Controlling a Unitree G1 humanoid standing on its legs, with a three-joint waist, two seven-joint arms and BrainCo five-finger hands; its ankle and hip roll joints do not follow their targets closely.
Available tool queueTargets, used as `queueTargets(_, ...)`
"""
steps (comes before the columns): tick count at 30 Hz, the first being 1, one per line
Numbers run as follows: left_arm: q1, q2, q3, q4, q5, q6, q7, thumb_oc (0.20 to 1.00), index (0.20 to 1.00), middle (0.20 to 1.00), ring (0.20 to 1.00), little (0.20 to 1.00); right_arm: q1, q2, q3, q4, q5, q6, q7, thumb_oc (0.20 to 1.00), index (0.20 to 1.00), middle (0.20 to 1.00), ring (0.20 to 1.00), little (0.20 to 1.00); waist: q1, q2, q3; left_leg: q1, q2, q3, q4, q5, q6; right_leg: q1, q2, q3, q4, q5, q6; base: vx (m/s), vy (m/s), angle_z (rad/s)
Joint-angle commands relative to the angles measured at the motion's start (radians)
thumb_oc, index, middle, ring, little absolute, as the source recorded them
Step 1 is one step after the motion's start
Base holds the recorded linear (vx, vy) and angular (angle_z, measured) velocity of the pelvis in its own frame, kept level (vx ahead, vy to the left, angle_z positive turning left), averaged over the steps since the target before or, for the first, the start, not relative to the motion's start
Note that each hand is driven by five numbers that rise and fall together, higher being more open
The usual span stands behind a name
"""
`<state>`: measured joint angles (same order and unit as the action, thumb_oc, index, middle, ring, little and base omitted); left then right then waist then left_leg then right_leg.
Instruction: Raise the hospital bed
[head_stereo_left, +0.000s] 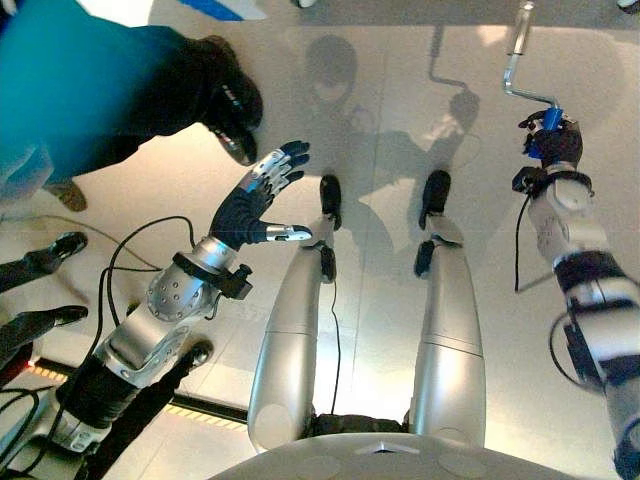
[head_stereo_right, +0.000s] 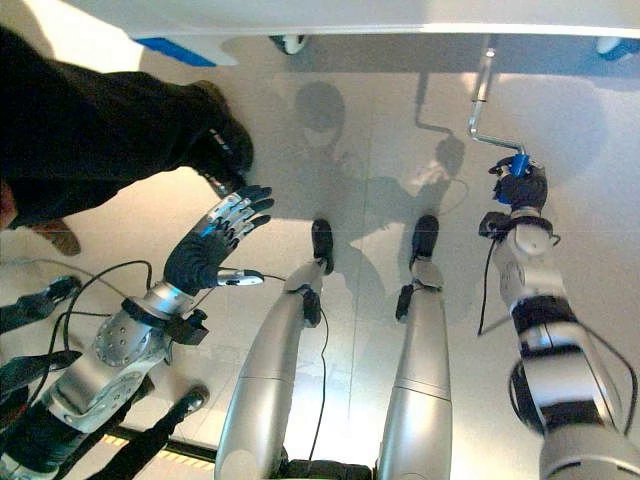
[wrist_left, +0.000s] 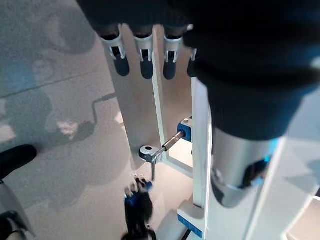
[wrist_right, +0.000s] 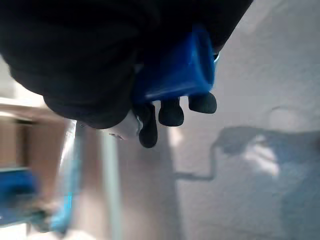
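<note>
The right robot hand (head_stereo_right: 520, 186) curls around the blue handle (wrist_right: 172, 75) of the bed's metal crank (head_stereo_left: 522, 60), seemingly firmly. The left robot hand (head_stereo_left: 262, 192) hangs open above the floor (head_stereo_right: 360, 150).

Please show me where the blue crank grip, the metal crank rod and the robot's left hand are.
blue crank grip (wrist_right: 172, 75), right wrist view, its side.
metal crank rod (head_stereo_right: 483, 95), right eye view, upper shaft.
left hand (head_stereo_left: 245, 205), left eye view, the palm.

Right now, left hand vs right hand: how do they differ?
The left hand is open, fingers spread, holding nothing; the right hand is shut on the blue crank handle. The left hand hangs over the floor, the right hand is at the metal crank. Both have dark ribbed covers.
</note>
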<state>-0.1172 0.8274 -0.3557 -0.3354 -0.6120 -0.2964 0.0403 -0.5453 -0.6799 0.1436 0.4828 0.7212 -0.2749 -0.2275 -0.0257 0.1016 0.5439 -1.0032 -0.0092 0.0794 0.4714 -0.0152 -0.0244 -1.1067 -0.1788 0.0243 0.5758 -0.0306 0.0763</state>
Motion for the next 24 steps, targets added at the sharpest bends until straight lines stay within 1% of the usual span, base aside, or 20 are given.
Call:
queueTargets(1,0.101,0.001,0.082,-0.092,-0.003,-0.039,0.003,1.0,1.0,1.0,1.0,1.0,0.161,-0.035,-0.224,-0.177,0.141,-0.216,-0.036,0.2,0.2,0.2,0.2,0.2,-0.055,-0.022,-0.024,0.051,0.024,-0.03,-0.032,-0.013,-0.019,0.05,0.039,-0.023,0.004,-0.022,0.027,0.0,0.0,0.0)
queueTargets(2,0.115,0.01,0.097,-0.101,0.0,-0.037,0.003,1.0,1.0,1.0,1.0,1.0,0.205,-0.017,-0.245,-0.251,0.127,-0.226,-0.036,0.2,0.2,0.2,0.2,0.2,-0.056,-0.027,-0.024,0.053,0.023,-0.032,-0.031,-0.013,-0.018,0.056,0.038,-0.026,0.003,-0.022,0.028,0.0,0.0,0.0)
queueTargets(4,0.134,0.021,0.123,-0.11,0.002,-0.037,0.005,1.0,1.0,1.0,1.0,1.0,0.241,0.004,-0.255,-0.373,0.143,-0.245,-0.006,0.2,0.2,0.2,0.2,0.2,-0.058,-0.034,-0.024,0.055,0.023,-0.037,-0.032,-0.013,-0.017,0.061,0.036,-0.03,-0.001,-0.019,0.029,0.0,0.002,0.02)
queueTargets(7,0.169,0.039,0.153,-0.122,0.007,-0.039,0.007,1.0,1.0,1.0,1.0,1.0,0.284,0.014,-0.25,-0.51,0.138,-0.249,0.024,0.2,0.2,0.2,0.2,0.2,-0.057,-0.042,-0.024,0.058,0.021,-0.041,-0.035,-0.009,-0.016,0.072,0.035,-0.034,-0.004,-0.017,0.03,0.0,-0.003,0.07)
queueTargets(9,0.178,0.053,0.168,-0.13,0.009,-0.041,0.008,1.0,1.0,1.0,1.0,1.0,0.281,0.01,-0.234,-0.549,0.141,-0.251,0.026,0.2,0.2,0.2,0.2,0.2,-0.054,-0.045,-0.024,0.062,0.019,-0.043,-0.04,-0.006,-0.016,0.079,0.034,-0.039,-0.01,-0.014,0.031,0.0,0.001,0.07)
queueTargets(13,0.196,0.072,0.183,-0.144,0.007,-0.045,0.005,1.0,1.0,1.0,1.0,1.0,0.277,-0.017,-0.189,-0.638,0.172,-0.245,0.072,0.2,0.2,0.2,0.2,0.2,-0.048,-0.055,-0.024,0.066,0.019,-0.046,-0.045,-0.001,-0.016,0.089,0.031,-0.047,-0.02,-0.008,0.032,0.0,0.002,0.03)
queueTargets(16,0.199,0.093,0.175,-0.151,0.007,-0.046,0.001,1.0,1.0,1.0,1.0,1.0,0.244,-0.073,-0.097,-0.713,0.223,-0.224,0.141,0.2,0.2,0.2,0.2,0.2,-0.037,-0.065,-0.024,0.069,0.02,-0.05,-0.05,0.005,-0.017,0.099,0.03,-0.052,-0.031,0.001,0.033,0.0,0.0,0.0)
queueTargets(17,0.2,0.093,0.175,-0.151,0.007,-0.046,0.001,1.0,1.0,1.0,1.0,1.0,0.243,-0.073,-0.097,-0.712,0.224,-0.224,0.142,0.2,0.2,0.2,0.2,0.2,-0.038,-0.065,-0.024,0.069,0.02,-0.05,-0.05,0.005,-0.017,0.099,0.03,-0.052,-0.031,0.001,0.033,0.0,0.0,0.0)
queueTargets(19,0.189,0.113,0.163,-0.146,0.015,-0.05,0.005,1.0,1.0,1.0,1.0,1.0,0.174,-0.1,0.007,-0.748,0.243,-0.2,0.168,0.2,0.2,0.2,0.2,0.2,-0.025,-0.068,-0.024,0.073,0.018,-0.053,-0.053,0.008,-0.017,0.107,0.028,-0.056,-0.036,0.007,0.033,0.0,0.0,0.0)
queueTargets(20,0.19,0.113,0.164,-0.146,0.016,-0.05,0.005,1.0,1.0,1.0,1.0,1.0,0.173,-0.1,0.008,-0.747,0.243,-0.201,0.168,0.2,0.2,0.2,0.2,0.2,-0.026,-0.068,-0.024,0.073,0.018,-0.054,-0.053,0.008,-0.017,0.106,0.028,-0.056,-0.036,0.007,0.033,0.0,0.0,0.0)
queueTargets(22,0.176,0.117,0.154,-0.142,0.018,-0.053,0.009,1.0,1.0,1.0,1.0,1.0,0.09,-0.096,0.095,-0.753,0.245,-0.188,0.168,0.2,0.2,0.2,0.2,0.2,-0.013,-0.067,-0.024,0.075,0.017,-0.056,-0.055,0.011,-0.016,0.112,0.027,-0.056,-0.043,0.011,0.033,0.0,0.0,0.0)
queueTargets(23,0.162,0.118,0.147,-0.14,0.018,-0.055,0.015,1.0,1.0,1.0,1.0,1.0,0.001,-0.089,0.172,-0.737,0.246,-0.176,0.166,0.2,0.2,0.2,0.2,0.2,-0.001,-0.064,-0.024,0.08,0.015,-0.058,-0.061,0.014,-0.015,0.117,0.025,-0.06,-0.05,0.015,0.033,0.0,0.0,0.0)
queueTargets(24,0.163,0.117,0.149,-0.14,0.018,-0.055,0.015,1.0,1.0,1.0,1.0,1.0,-0.002,-0.088,0.175,-0.735,0.246,-0.177,0.166,0.2,0.2,0.2,0.2,0.2,-0.003,-0.064,-0.024,0.079,0.015,-0.058,-0.061,0.015,-0.015,0.117,0.025,-0.06,-0.05,0.015,0.033,0.0,0.0,0.0)
